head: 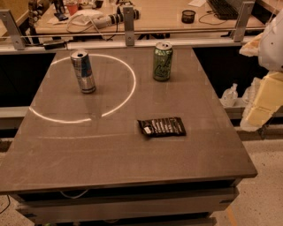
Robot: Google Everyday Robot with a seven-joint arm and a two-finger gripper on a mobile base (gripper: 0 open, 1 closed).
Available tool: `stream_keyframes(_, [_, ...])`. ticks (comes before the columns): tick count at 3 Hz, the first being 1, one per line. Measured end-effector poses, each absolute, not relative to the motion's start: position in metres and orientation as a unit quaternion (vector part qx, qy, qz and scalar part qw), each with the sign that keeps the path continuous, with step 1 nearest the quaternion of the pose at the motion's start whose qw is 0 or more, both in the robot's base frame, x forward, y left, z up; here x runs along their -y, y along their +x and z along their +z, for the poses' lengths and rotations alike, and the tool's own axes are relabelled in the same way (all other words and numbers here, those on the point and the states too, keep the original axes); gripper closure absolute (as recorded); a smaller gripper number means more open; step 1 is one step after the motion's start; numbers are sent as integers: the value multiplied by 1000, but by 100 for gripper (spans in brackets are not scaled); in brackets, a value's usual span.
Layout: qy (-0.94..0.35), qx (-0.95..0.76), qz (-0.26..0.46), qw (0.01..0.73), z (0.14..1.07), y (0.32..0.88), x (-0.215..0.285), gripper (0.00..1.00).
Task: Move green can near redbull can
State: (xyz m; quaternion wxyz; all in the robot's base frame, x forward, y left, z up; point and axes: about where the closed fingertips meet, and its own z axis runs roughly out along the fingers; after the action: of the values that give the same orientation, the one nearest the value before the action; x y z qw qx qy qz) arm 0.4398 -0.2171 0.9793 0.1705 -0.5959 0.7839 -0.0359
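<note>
The green can (162,61) stands upright at the far right of the dark table (110,154). It has dark scrawled markings and a silver top. The slim blue-and-silver redbull can (83,71) stands upright at the far left, inside a bright ring of light on the tabletop. The two cans are well apart. My gripper (264,100) shows as white and cream parts at the right edge of the view, off the table's right side and level with the green can. It touches neither can and holds nothing that I can see.
A flat dark snack packet (161,127) lies on the table in front of the green can. A metal rail (128,37) runs behind the table, with a cluttered desk (146,13) beyond. A plastic bottle (229,94) sits low to the right of the table.
</note>
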Motion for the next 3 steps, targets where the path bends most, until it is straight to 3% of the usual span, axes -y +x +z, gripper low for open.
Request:
stream_keyframes(1, [-565, -796, -32, 215, 982, 448, 223, 0])
stream_keyframes(3, [-438, -812, 53, 381, 947, 473, 265, 0])
